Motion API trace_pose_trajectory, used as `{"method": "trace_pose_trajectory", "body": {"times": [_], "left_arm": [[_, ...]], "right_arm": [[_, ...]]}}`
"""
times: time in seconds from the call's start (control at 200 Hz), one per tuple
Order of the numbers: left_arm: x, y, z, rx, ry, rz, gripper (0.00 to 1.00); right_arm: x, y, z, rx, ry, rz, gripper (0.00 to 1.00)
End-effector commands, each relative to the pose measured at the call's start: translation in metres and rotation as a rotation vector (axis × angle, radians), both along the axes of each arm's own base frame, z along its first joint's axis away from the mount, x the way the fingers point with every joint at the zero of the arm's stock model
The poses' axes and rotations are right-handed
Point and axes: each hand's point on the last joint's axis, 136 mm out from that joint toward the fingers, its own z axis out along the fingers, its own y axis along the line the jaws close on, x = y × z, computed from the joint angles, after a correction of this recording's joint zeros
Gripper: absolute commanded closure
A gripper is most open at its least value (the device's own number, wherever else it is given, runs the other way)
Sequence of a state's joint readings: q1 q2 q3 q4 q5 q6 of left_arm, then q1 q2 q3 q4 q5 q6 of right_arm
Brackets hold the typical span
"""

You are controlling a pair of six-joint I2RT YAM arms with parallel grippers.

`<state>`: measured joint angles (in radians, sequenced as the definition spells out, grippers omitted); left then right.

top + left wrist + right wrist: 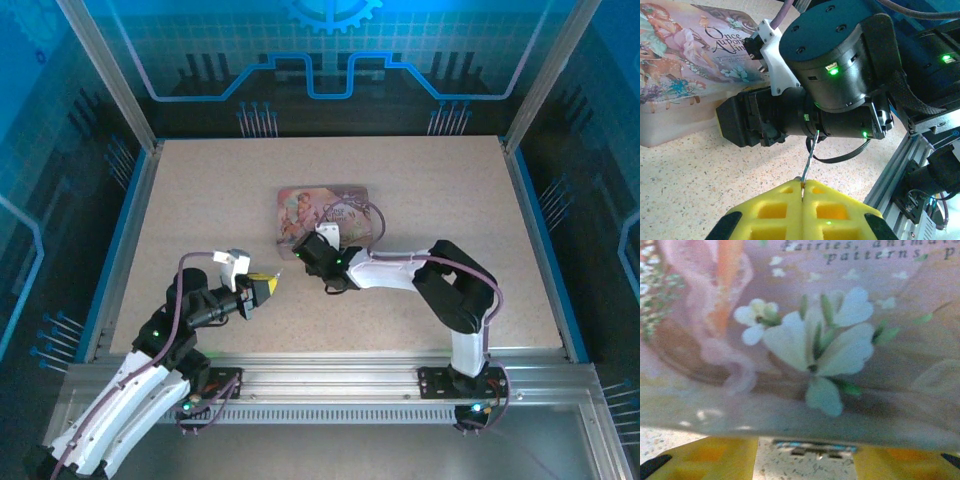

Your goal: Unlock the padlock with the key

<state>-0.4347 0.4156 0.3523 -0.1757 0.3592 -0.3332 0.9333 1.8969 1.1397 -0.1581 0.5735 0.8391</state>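
Observation:
My left gripper (803, 184) is shut on the key (811, 152). The thin silvery blade sticks out from between the yellow pads toward the right arm's black wrist (835, 75). From above, the left gripper (270, 285) hovers left of the right gripper (303, 248), which sits at the front edge of the pink illustrated tin (322, 215). In the right wrist view the tin (805, 340) is very close. The small dark padlock (815, 447), with a bluish glint, hangs at the tin's lower edge between my open right gripper (806, 456) fingers.
The tin lies mid-table on the speckled board (200, 200). A black cable loop (845, 152) hangs under the right wrist, close to the key tip. The aluminium rail (330, 375) runs along the near edge.

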Motion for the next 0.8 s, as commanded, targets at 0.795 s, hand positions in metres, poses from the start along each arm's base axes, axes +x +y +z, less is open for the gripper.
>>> {"method": "trace_pose_trajectory", "body": {"times": [0.795], "left_arm": [[0.002, -0.004, -0.01, 0.01, -0.005, -0.027, 1.0]], "right_arm": [[0.009, 0.003, 0.022, 0.007, 0.054, 0.059, 0.87]]}}
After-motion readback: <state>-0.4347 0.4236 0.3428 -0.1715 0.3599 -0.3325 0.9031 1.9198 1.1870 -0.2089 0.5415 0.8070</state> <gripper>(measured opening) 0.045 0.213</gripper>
